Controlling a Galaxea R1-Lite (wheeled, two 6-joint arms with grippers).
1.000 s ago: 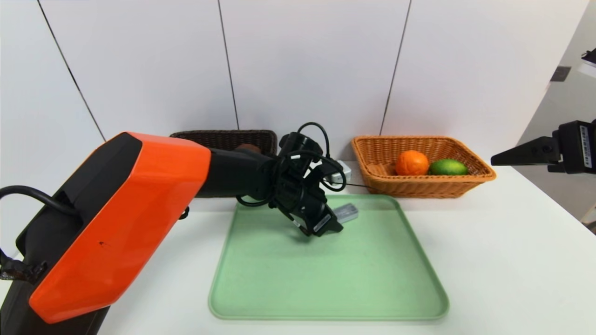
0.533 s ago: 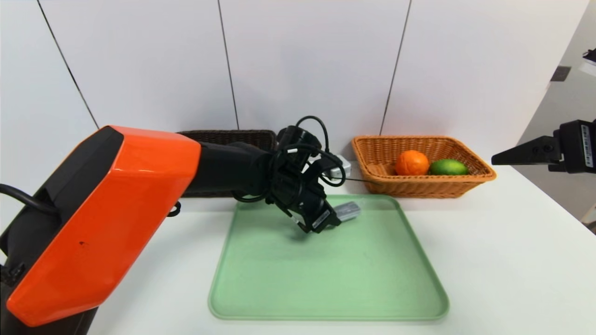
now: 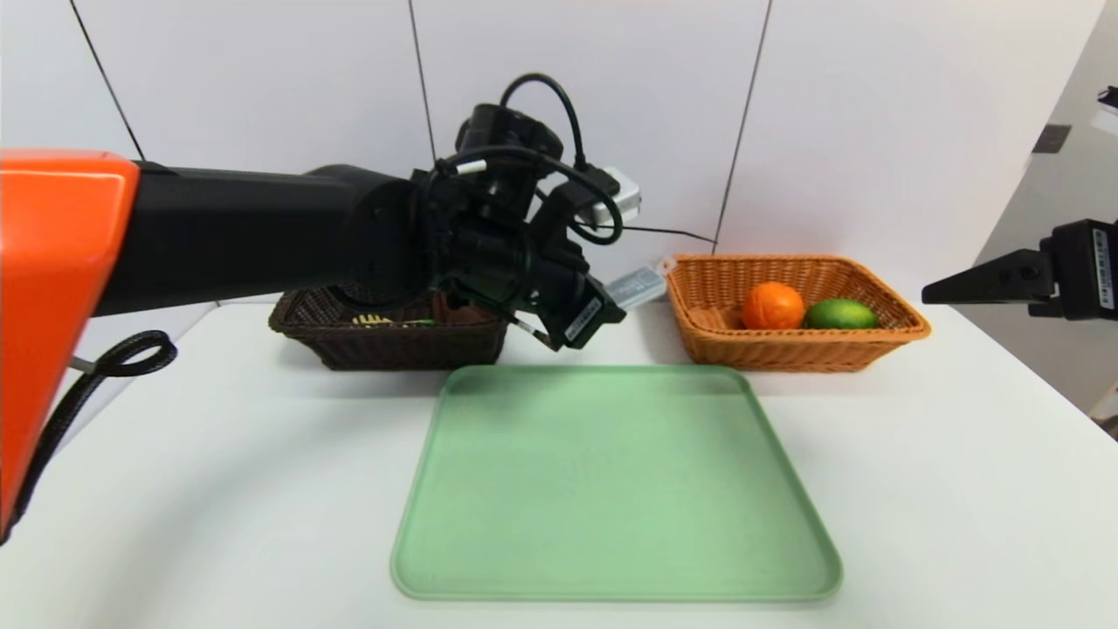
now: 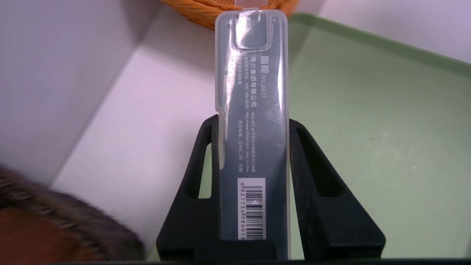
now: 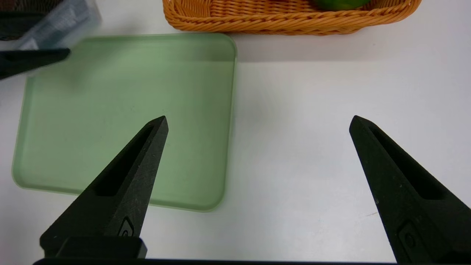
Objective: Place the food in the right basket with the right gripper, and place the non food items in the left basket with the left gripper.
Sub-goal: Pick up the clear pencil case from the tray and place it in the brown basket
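Observation:
My left gripper (image 3: pixel 603 301) (image 4: pixel 252 121) is shut on a long clear plastic case (image 3: pixel 636 285) (image 4: pixel 252 110) with a barcode label, held in the air between the two baskets, above the tray's far edge. The dark brown left basket (image 3: pixel 389 341) holds a few items, partly hidden by my arm. The orange wicker right basket (image 3: pixel 790 348) (image 5: pixel 287 20) holds an orange (image 3: pixel 772 306) and a green lime (image 3: pixel 840 314). My right gripper (image 3: pixel 935 297) (image 5: pixel 257 121) hangs open and empty over the table at the far right.
An empty green tray (image 3: pixel 616 489) (image 5: pixel 125 110) lies in the middle of the white table (image 3: pixel 943 489). A white panelled wall stands close behind the baskets. My left forearm reaches across above the left basket.
My left gripper closed on the plastic case, lifted it off the tray and carried it up and back. The right arm has not moved.

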